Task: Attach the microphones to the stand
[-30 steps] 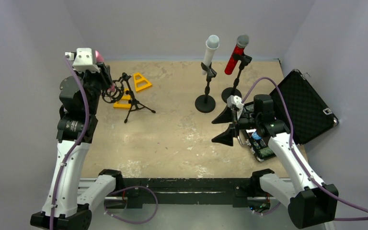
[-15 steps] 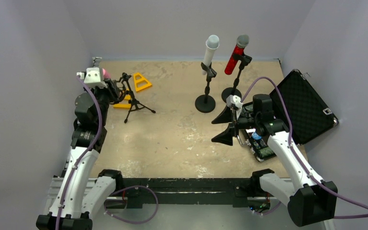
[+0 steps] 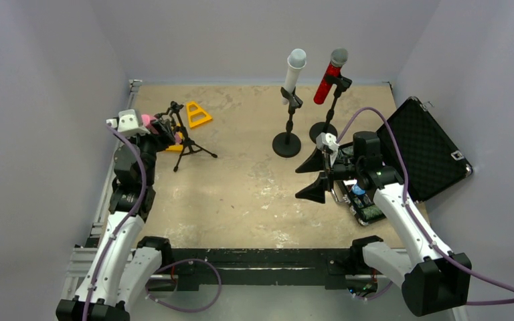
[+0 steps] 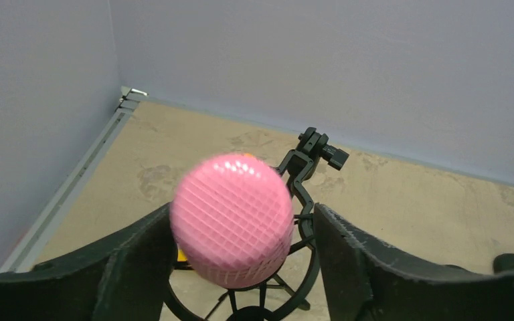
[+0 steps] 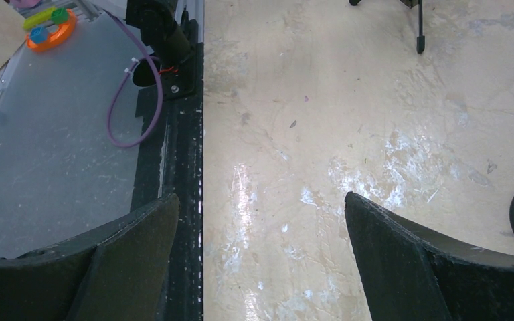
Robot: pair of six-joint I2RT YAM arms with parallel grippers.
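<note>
Up at the far left of the worktop (image 3: 241, 194), the left end effector (image 3: 155, 127) is opening around the pink mic (image 3: 146, 120), held off the surface in the mount of the small black tripod (image 3: 186, 140). Two yellow frames (image 3: 198, 114) lie right behind the tripod, one partly hidden by it, so that corner is crowded. The white mic (image 3: 294, 70) and the red mic (image 3: 330, 77) sit tilted in the clips of two round-base stands (image 3: 286, 144) at the far middle, well apart from the pink mic. An open black case (image 3: 423, 150) lies at the right edge, and the right end effector (image 3: 316, 175) hangs in front of it with its jaws spread wide and nothing between them.

The left wrist view gives what the top view cannot. The pink mic's (image 4: 232, 229) mesh head points at the camera between the fingers (image 4: 144, 257) of the left end effector (image 4: 234, 244), pressed to the left one with a gap to the right one. The body is hidden under the head. The tripod's ring mount (image 4: 311, 157) stands right behind the head, its knob at the top.

The right wrist view looks down past the right end effector (image 5: 258, 204) at bare scuffed worktop (image 5: 348, 120), the black front rail (image 5: 186, 134) and a purple cable (image 5: 124, 100) on the grey sheet beyond it. One tripod foot (image 5: 419, 37) shows at the top edge.
</note>
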